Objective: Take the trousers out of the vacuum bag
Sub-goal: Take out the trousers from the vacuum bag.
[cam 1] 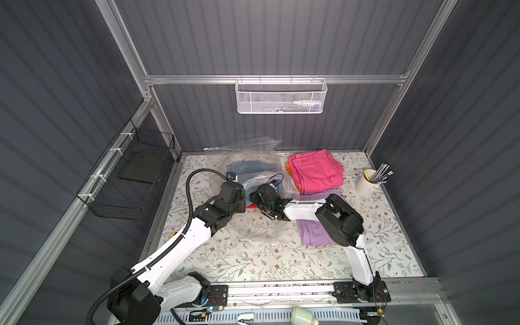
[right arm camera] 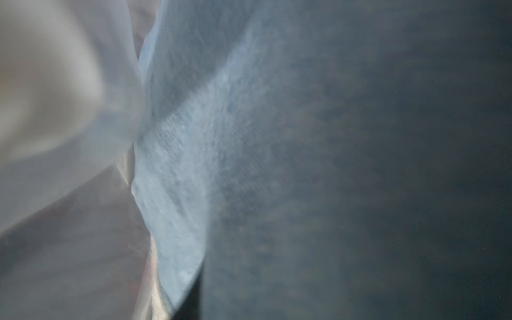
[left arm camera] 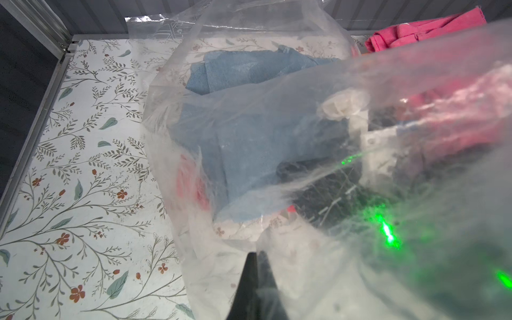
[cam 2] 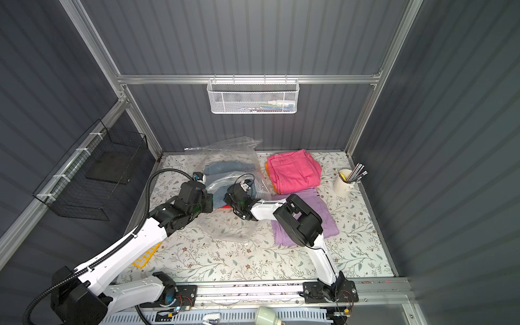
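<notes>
The left fingers (left arm camera: 250, 279) are pressed together on a fold of the vacuum bag (left arm camera: 249, 110), whose thin, crinkled clear plastic is raised off the desk (cam 1: 253, 259). The right fingers (right arm camera: 192, 300) are pushed into the bag against the light blue trousers (right arm camera: 180, 166); whether they are closed on the cloth cannot be told, that view being blurred. These trousers are seen folded inside the bag at the middle rear of the desk, with a strip of red trousers (cam 1: 251, 206) beneath them. Outside the bag, to the right, the hot pink trousers (cam 1: 315, 171) are stacked on the orange trousers (cam 1: 289, 170), and the lilac trousers (cam 1: 312, 233) are spread flat, partly under the right arm. A cream cup (cam 1: 365, 183) of pens is stood near the right edge; a white mesh basket (cam 1: 278, 98) with small items is hung on the rear wall, and a black wire basket (cam 1: 129, 180) on the left wall
</notes>
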{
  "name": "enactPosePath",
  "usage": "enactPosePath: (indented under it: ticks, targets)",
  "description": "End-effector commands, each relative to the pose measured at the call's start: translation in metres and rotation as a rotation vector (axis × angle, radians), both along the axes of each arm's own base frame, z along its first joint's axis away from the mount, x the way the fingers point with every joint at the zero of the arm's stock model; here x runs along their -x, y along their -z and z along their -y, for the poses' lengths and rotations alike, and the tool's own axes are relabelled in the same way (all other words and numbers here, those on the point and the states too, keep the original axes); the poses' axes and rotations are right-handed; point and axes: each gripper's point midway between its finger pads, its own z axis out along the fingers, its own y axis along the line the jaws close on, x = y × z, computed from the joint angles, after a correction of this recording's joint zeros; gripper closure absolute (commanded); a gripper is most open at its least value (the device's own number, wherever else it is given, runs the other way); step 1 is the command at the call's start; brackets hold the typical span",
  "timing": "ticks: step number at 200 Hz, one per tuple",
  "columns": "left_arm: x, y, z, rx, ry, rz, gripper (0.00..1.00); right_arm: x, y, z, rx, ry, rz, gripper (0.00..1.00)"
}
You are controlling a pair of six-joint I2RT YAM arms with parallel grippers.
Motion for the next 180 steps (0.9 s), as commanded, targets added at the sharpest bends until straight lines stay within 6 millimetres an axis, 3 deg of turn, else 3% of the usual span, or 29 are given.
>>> enactPosePath:
  ticks: [1, 32, 57, 83, 115, 132, 160, 180]
  targets:
    - [0.002, 0.004, -0.009, -0.012, -0.036, -0.014, 1.00, -0.020, -0.040, 0.008, -0.007, 0.031, 0.091, 0.84]
    - [0.001, 0.015, -0.015, -0.036, -0.062, -0.018, 1.00, -0.014, -0.095, 0.010, -0.034, -0.003, 0.189, 0.91]
    - [-0.001, 0.018, -0.014, -0.039, -0.069, -0.020, 1.00, 0.002, -0.121, 0.016, -0.044, -0.021, 0.237, 0.92]
    - [-0.003, 0.019, -0.012, -0.040, -0.065, -0.024, 1.00, 0.021, -0.124, 0.021, -0.050, -0.026, 0.240, 0.91]
    - [-0.004, 0.017, -0.012, -0.037, -0.068, -0.019, 1.00, 0.038, -0.096, 0.012, -0.039, -0.055, 0.183, 0.92]
    - [-0.004, 0.017, -0.012, -0.032, -0.067, -0.018, 1.00, 0.042, -0.093, 0.006, -0.057, -0.074, 0.171, 0.92]
    - [-0.003, 0.014, -0.012, -0.030, -0.070, -0.015, 1.00, 0.039, -0.120, 0.011, -0.043, -0.080, 0.234, 0.93]
    - [-0.002, 0.012, -0.014, -0.027, -0.072, -0.014, 1.00, 0.025, -0.141, 0.011, -0.021, -0.111, 0.288, 0.93]
